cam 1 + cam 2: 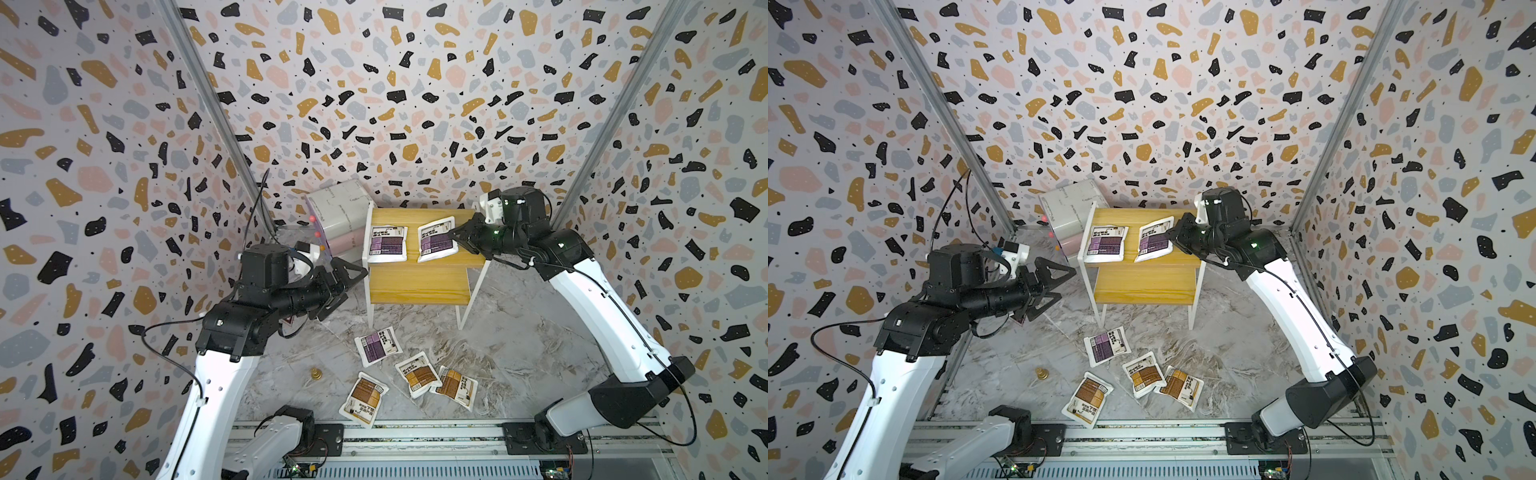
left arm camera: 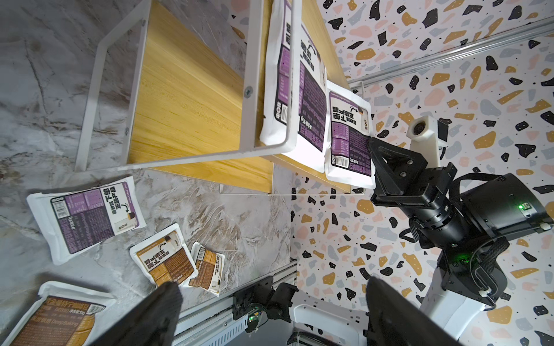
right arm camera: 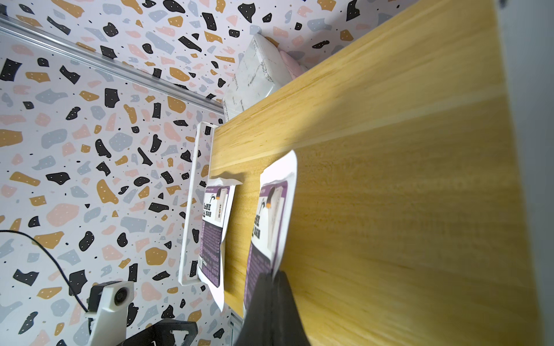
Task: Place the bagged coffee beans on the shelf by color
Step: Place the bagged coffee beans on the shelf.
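Two shelved, four to go, by the look of it. Up on the top board of the shelf [image 1: 415, 286]: first purple pouch [image 1: 387, 244] by the left frame, second purple pouch [image 1: 436, 243] just beside it and slightly askew. Down on the counter [image 1: 519, 353], in front of the shelf legs: third purple pouch [image 1: 377, 345] and three brown-orange pouches [image 1: 417, 374], two of them overlapping.

Probably the set-down of the second purple pouch. Right jaws pinched shut on its right-hand edge, thin seam only, plain from the right wrist view. To do it well: press it flat onto the board before letting go. Square it up alongside the first, close but apart, keeping the right end free for the third. Mind the front lip, close to both pouches. Open only a little, then back out level and sideways, never dragging the seam along. Soft, slippery film, likely to slide on smooth wood.

Right arm [image 1: 602, 316] reaching in from the right, long link steeply raised, wrist folded so the jaws lie low and nearly level over the board. Left arm [image 1: 232, 328] bent at the elbow, parked just off the shelf's left side, jaws spread wide, holding nothing, aimed toward the shelf.
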You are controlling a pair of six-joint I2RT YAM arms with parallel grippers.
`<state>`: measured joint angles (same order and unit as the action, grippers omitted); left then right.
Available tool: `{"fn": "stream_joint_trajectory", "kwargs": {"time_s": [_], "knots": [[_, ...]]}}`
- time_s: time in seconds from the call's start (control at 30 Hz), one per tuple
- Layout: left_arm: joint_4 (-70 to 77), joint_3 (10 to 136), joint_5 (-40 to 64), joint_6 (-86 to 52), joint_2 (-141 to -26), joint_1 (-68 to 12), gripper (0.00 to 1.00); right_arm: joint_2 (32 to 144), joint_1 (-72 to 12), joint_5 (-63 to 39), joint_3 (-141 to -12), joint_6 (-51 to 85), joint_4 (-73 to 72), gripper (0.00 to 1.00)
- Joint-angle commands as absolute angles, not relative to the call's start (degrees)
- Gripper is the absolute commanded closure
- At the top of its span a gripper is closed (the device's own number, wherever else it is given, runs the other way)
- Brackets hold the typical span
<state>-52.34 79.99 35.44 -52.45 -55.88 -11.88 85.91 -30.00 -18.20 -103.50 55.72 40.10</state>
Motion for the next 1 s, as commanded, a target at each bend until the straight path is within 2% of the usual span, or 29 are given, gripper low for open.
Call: {"fn": "stream_joint_trajectory", "kwargs": {"time_s": [0.0,0.3,0.63,0.97], "knots": [[-51.5,81.2,35.5,-51.1,-55.0,-11.4,0.00,86.0,-30.3,-18.3,-103.4,56.9,38.8,0.99],[-50.9,80.5,35.8,-51.2,-55.0,-11.3,0.00,86.2,-30.8,-19.1,-102.7,58.0,37.8,0.75],[-50.5,79.7,36.1,-51.0,-54.9,-11.3,0.00,87.5,-32.0,-20.7,-102.9,58.5,37.0,0.70],[-51.0,79.5,35.9,-50.5,-54.7,-11.3,0.00,86.5,-32.0,-17.6,-104.7,53.7,41.5,0.58]]}}
